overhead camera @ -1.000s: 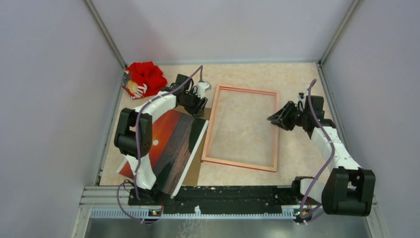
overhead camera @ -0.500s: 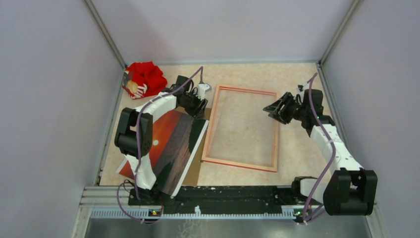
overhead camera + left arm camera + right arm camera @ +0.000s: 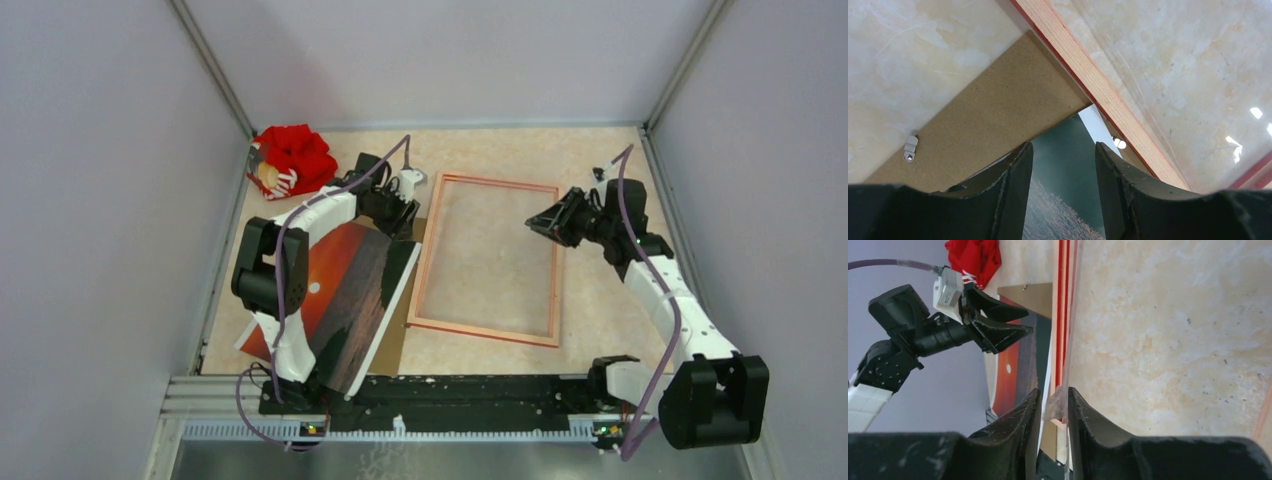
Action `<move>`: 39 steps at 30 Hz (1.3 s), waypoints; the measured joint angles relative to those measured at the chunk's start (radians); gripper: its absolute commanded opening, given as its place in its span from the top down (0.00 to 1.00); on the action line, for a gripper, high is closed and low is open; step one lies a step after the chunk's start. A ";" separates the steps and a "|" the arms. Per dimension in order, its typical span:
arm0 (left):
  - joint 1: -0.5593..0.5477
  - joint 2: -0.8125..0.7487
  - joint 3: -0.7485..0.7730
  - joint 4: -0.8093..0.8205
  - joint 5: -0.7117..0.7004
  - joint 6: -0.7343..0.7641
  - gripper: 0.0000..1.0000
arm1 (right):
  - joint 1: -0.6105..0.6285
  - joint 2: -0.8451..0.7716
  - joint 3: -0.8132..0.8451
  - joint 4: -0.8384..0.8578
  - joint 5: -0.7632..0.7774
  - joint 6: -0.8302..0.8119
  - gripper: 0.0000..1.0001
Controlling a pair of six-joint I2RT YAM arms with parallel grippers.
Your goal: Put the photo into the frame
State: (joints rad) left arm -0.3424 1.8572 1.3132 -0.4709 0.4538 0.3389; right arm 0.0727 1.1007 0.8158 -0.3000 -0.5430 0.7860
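The frame (image 3: 488, 258) lies flat mid-table, pale wood side up (image 3: 1098, 90), with a clear pane in it. The photo (image 3: 345, 290), a red-orange sunset with a white border, rests left of it on a brown backing panel (image 3: 998, 115). My left gripper (image 3: 400, 212) hovers open over the photo's far corner (image 3: 1063, 170), one finger on each side of it. My right gripper (image 3: 545, 222) sits turned on its side just inside the frame's right rail. Its fingers (image 3: 1023, 425) stand a narrow gap apart with a clear sheet's edge (image 3: 1055, 402) between them; no pinch shows.
A red cloth bundle (image 3: 292, 158) lies in the far left corner. Grey walls close in the table on three sides. A metal rail with both arm bases runs along the near edge (image 3: 450, 395). The left arm lies over the photo's left part.
The right gripper has moved left and further away, still just inside the frame's right rail, and its jaws have narrowed. The left arm, photo and frame have not moved.
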 measured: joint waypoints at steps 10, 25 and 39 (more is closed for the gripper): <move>0.000 0.011 -0.001 -0.014 0.011 0.000 0.43 | 0.027 0.063 0.035 0.014 0.045 -0.016 1.00; 0.000 0.019 0.013 -0.030 0.016 0.005 0.44 | 0.030 0.114 0.235 -0.068 0.027 -0.068 1.00; 0.000 0.054 0.013 -0.023 0.024 0.005 0.44 | 0.031 0.120 0.240 -0.018 -0.046 0.059 1.00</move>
State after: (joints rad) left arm -0.3424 1.9114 1.3266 -0.4934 0.4778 0.3435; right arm 0.1032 1.2209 1.0557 -0.3183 -0.5892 0.8448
